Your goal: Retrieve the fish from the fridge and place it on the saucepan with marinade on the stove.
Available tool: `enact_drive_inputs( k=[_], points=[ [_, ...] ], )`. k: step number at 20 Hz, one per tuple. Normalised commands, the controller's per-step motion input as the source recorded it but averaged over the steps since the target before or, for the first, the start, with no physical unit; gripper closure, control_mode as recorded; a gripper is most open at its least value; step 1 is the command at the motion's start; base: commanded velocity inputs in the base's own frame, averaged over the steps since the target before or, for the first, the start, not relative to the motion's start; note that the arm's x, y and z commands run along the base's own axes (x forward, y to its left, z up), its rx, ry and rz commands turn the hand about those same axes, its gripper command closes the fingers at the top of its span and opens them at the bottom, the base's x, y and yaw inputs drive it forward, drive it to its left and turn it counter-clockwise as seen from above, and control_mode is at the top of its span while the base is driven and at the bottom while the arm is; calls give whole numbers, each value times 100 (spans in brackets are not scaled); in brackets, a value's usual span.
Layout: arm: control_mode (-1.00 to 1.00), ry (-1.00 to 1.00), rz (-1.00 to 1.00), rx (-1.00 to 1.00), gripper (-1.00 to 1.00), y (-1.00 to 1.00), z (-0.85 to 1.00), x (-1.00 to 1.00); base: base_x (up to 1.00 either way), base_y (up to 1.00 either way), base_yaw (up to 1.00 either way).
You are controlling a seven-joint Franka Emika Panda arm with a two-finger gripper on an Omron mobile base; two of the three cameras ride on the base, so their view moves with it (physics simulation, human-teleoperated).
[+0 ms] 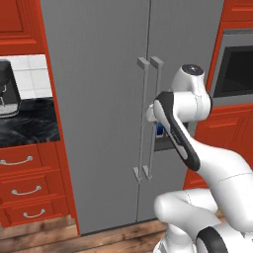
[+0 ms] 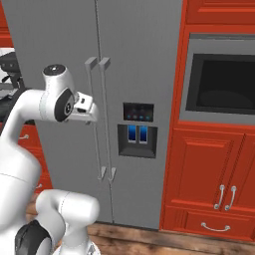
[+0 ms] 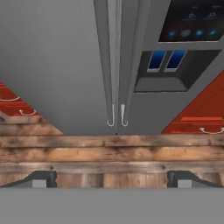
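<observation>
Claw (image 3: pixel 112 179) stands wide open with nothing between its tips, which sit far apart at the bottom of the hand view. It hangs in front of the fridge (image 1: pixel 99 99), short of the doors and touching neither. Both doors are shut, so the fish is presumably inside, out of sight. Two long bar handles (image 3: pixel 114 65) run vertically at the door seam, straight ahead of the claw and just beside each other. Next, I judge, comes gripping one bar, with the jaws across its upright axis.
</observation>
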Motion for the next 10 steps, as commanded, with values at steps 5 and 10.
enact_drive_inputs(
  k=[5,10],
  points=[
    [-100,-13,0,0,-100,8,0,38,0,0,0],
    [-100,-15,0,0,-100,0,-2,63,0,0,0]
  ],
)
